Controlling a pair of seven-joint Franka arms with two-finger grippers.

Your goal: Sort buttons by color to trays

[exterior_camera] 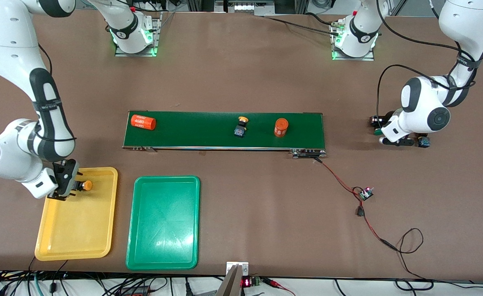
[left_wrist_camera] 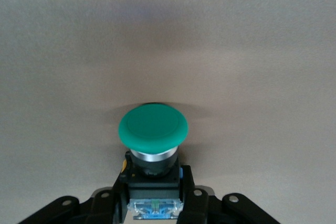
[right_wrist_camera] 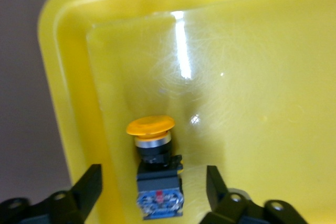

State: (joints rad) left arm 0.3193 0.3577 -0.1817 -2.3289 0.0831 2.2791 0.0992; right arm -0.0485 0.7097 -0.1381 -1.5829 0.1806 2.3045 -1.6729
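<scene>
Right gripper (right_wrist_camera: 153, 182) is standing with fingers spread either side of an orange-capped button (right_wrist_camera: 155, 169) lying in the yellow tray (exterior_camera: 77, 230) — a release in progress. Left gripper (left_wrist_camera: 155, 203), beside the conveyor belt (exterior_camera: 225, 129), is clamping a green-capped button (left_wrist_camera: 153, 140); its next move, presumably, calls for carrying it to the green tray (exterior_camera: 163, 224).
</scene>
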